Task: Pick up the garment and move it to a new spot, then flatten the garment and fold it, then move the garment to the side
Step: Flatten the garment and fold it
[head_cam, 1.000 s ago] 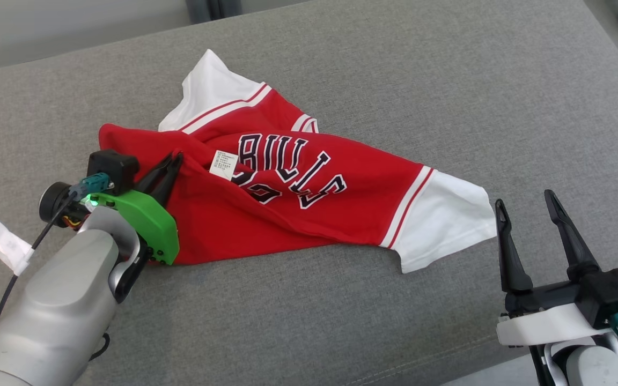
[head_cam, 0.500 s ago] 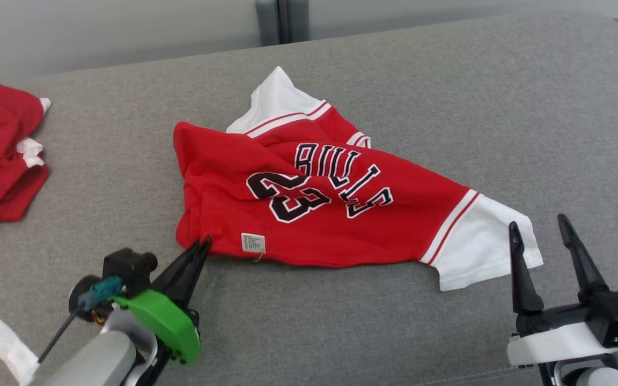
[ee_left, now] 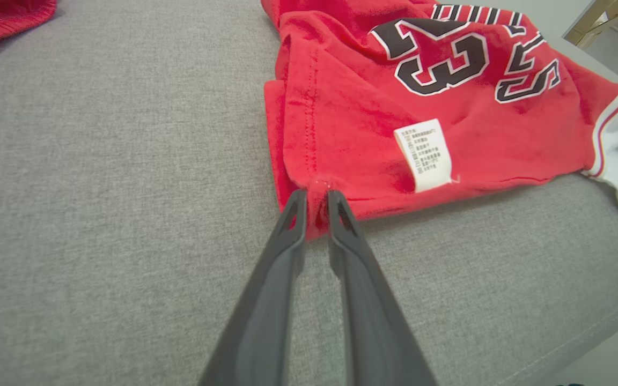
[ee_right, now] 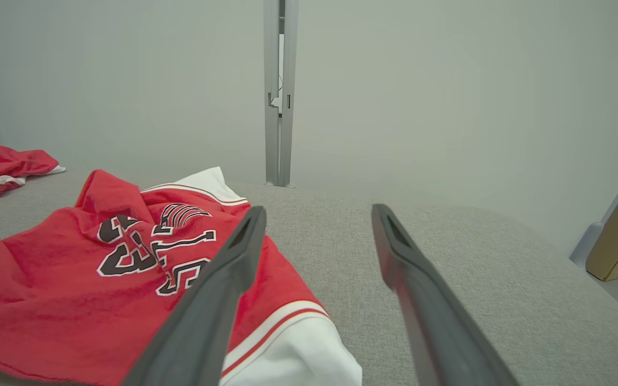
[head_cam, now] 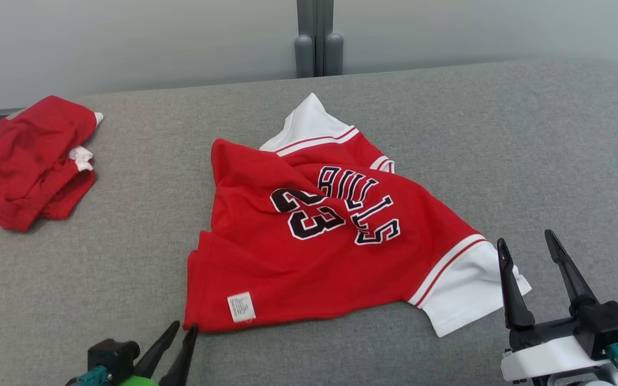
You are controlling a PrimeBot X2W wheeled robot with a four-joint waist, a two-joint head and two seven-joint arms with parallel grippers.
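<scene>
A: Head view first: anything changed over the last second?

B: Yes. Red jersey garment [head_cam: 309, 252] now spread wider across the grey padded bench [head_cam: 502, 134], middle of frame. Folded-over flap drawn open toward 6 o'clock, exposing the number 23 [head_cam: 309, 217] in full beside the lettering. White care label [head_cam: 241, 307], earlier near the middle of the cloth, now down at the near hem. Camera also tilted up, bringing a second red bundle [head_cam: 30, 161] in at 9 o'clock. No move of that bundle itself.

A: And the left end effector [head_cam: 184, 326]?

B: At 7 o'clock, drawn back toward the robot, opening to release the garment's near hem corner. Confirmed in the left wrist view, with red cloth between the loosening tips.

A: And the right end effector [head_cam: 524, 241]?

B: At 4 o'clock, fingers spread, grasping nothing, hovering just beside the white sleeve [head_cam: 470, 289], as before.

A: Meaning for the task?

B: Probably flattening under way. One corner tugged out, upper body at 12 o'clock still rumpled. Likely needs the sleeve side gripped and pulled toward 3 o'clock before any fold.
</scene>
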